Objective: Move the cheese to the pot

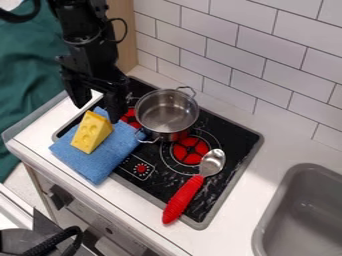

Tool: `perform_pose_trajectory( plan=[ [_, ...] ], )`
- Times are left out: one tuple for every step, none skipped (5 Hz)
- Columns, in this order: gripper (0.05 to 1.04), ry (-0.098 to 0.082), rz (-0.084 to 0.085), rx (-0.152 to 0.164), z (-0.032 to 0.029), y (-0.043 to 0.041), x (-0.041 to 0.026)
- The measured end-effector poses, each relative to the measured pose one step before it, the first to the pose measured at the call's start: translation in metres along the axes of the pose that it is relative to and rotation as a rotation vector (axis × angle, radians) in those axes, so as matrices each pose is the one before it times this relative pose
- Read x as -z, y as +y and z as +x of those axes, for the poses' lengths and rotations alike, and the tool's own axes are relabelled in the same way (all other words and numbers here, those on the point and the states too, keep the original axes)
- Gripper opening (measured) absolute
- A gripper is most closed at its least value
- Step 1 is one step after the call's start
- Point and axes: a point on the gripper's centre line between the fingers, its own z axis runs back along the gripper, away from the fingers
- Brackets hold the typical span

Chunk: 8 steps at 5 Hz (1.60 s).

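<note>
My gripper (99, 111) hangs at the upper left, open, its two fingers apart and pointing down just behind the cheese. The yellow cheese wedge (91, 133), with round holes on its face, rests on the folded blue cloth (100, 162). No contact between gripper and cheese can be made out. To the right stands the silver pot (167, 114), upright on the black stove, with two side handles and no lid; its bottom shows bare inside.
A spoon with a red handle (182, 200) lies across the front right of the stove (234, 137). A grey sink (284, 200) is at the lower right. White tiled wall (220, 47) runs behind the counter. Red stove knobs and a burner are near the pot.
</note>
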Motion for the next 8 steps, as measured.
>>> perform_pose_trajectory(
  plan=[
    [1.001, 0.0279, -0.0164, -0.0063, -0.0041, -0.00185, 0.0072],
    [1.001, -0.0188, -0.0311, -0.0242, 0.00139, 0.00568, 0.00136],
    [1.001, -0.0013, -0.0215, -0.0013, 0.00324, 0.00731, 0.00833],
    [1.001, 0.0209, 0.0265, 0.0087, 0.00588, -0.00152, 0.00623],
    [1.002, 0.0207, -0.0115, -0.0281, 0.00287, 0.01012, 0.0128],
    [1.001, 0.0043, 0.018, -0.0272, 0.00288, 0.0159, 0.00587],
    [1.001, 0.025, 0.0179, -0.0206, 0.00465, 0.00768, 0.01334],
    [1.001, 0.0024, 0.0347, -0.0174, 0.01139, 0.01031, 0.00359]
  ],
)
